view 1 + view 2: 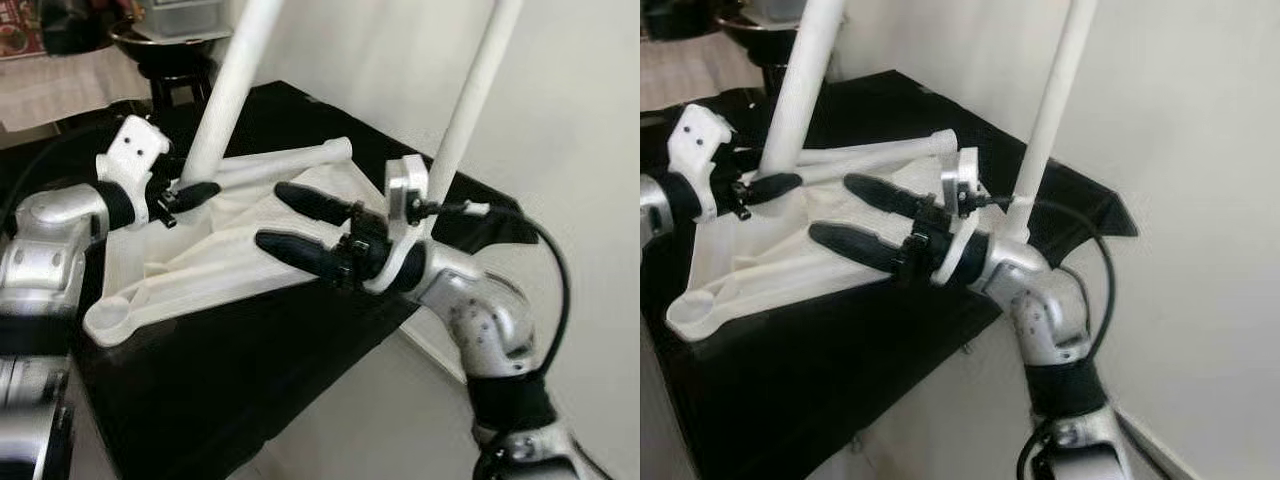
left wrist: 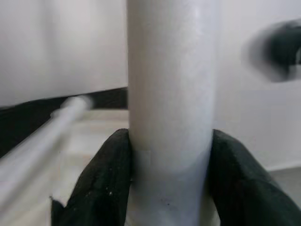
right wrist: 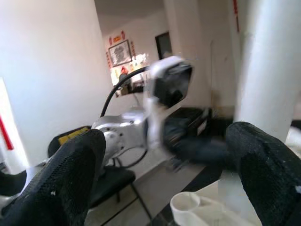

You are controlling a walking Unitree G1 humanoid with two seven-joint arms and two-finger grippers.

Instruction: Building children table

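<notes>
My right gripper [image 1: 285, 222] hovers spread and empty over the upturned white tabletop [image 1: 200, 270], which lies on the black surface [image 1: 250, 390]. My left gripper [image 1: 190, 195] pinches the near leg [image 1: 228, 90] at its base. I judge I'm carrying this leg above the table; next my right gripper must take hold of it too, keeping it upright.

Matt white plastic table frame [image 1: 200, 265]; smooth white leg [image 1: 232, 85]; brushed silver arms; black matt pincer fingers [image 1: 300, 252]
</notes>
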